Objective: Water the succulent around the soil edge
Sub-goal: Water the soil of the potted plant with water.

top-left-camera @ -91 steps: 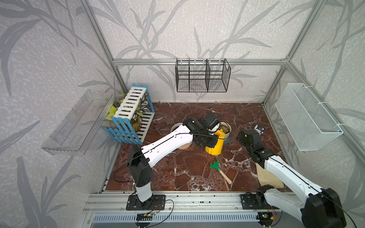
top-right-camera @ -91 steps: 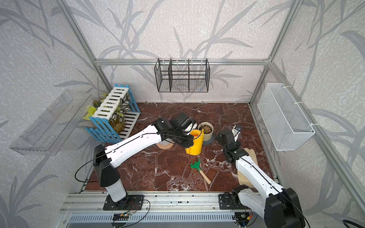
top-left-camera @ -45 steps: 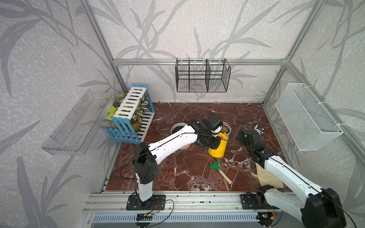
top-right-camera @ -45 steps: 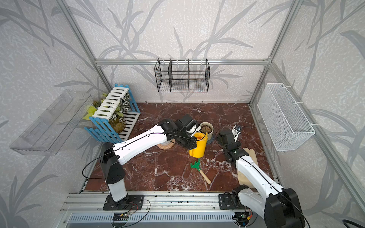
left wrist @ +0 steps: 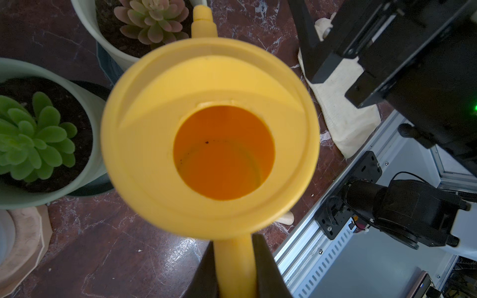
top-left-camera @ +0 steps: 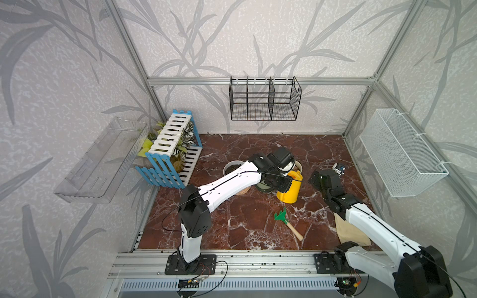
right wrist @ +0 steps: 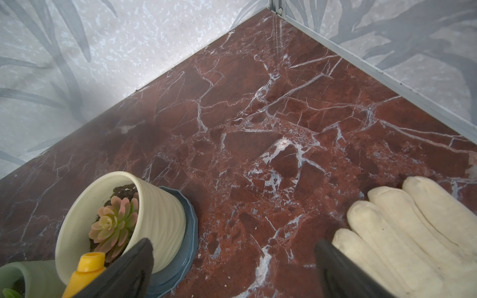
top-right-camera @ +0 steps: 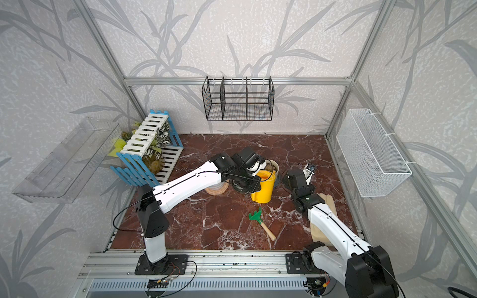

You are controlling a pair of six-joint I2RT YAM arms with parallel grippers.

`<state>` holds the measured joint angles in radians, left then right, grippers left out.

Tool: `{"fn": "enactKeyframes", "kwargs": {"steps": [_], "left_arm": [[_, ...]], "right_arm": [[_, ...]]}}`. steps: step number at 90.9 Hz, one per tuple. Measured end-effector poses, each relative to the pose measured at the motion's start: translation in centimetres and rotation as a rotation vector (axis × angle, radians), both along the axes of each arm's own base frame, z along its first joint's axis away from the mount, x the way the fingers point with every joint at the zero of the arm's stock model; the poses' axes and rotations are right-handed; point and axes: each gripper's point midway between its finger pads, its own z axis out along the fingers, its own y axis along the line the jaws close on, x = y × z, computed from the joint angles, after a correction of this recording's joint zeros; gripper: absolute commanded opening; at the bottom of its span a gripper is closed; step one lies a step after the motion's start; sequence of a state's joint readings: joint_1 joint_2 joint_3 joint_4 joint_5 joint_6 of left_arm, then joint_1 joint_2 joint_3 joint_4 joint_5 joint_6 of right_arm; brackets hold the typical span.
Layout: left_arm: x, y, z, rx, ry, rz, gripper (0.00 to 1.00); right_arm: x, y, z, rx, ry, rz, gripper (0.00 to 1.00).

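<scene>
My left gripper point(left wrist: 233, 260) is clamped on the handle of the yellow plastic watering can point(left wrist: 209, 144), whose handle-to-spout axis runs straight ahead to the pink-tipped succulent point(left wrist: 152, 20) in the cream ribbed pot point(right wrist: 154, 219), spout tip point(left wrist: 203, 15) beside its rim; my right gripper point(right wrist: 233, 255) stands apart, empty.

Yellow watering can point(top-left-camera: 290, 188) near the middle of the red marble floor point(top-left-camera: 258, 232), with the left gripper point(top-left-camera: 280, 180) clamped at its left side. Just behind the can, a cream pot point(top-left-camera: 298, 165). Farther left, a grey pot of soil point(top-left-camera: 232, 166). In front, a green rake point(top-left-camera: 281, 215) lying flat. Right gripper point(top-left-camera: 336, 171) near the can, apart from it. Blue-and-white fence rack point(top-left-camera: 170, 154) by the left wall.
</scene>
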<state>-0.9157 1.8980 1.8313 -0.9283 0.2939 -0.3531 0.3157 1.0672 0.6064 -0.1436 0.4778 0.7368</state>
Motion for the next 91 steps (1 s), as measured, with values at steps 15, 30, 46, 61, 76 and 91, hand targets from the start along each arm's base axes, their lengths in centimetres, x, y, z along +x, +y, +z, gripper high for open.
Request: {"fn": "enactKeyframes", "kwargs": {"steps": [15, 30, 46, 61, 76, 91], "left_arm": [[0.0, 0.2, -0.1, 0.005, -0.002, 0.0, 0.0], [-0.8, 1.6, -1.2, 0.036, 0.008, 0.007, 0.0], [-1.9, 3.8, -1.1, 0.049, -0.012, 0.021, 0.0], [-2.6, 5.1, 0.8, 0.0, -0.067, 0.03, 0.0], [-3.2, 6.4, 2.4, -0.044, -0.117, 0.04, 0.0], [-3.5, 7.5, 2.3, -0.035, -0.139, 0.054, 0.0]], "right_arm": [[0.0, 0.0, 0.0, 0.0, 0.0, 0.0, 0.99], [0.0, 0.0, 0.0, 0.001, 0.0, 0.0, 0.99], [0.0, 0.1, 0.0, 0.005, 0.001, 0.006, 0.99], [0.1, 0.5, 0.0, 0.019, 0.0, 0.023, 0.99], [0.3, 2.1, -0.2, 0.06, 0.011, 0.109, 0.99], [-0.1, 4.3, 0.1, 0.119, 0.018, 0.232, 0.99]]}}
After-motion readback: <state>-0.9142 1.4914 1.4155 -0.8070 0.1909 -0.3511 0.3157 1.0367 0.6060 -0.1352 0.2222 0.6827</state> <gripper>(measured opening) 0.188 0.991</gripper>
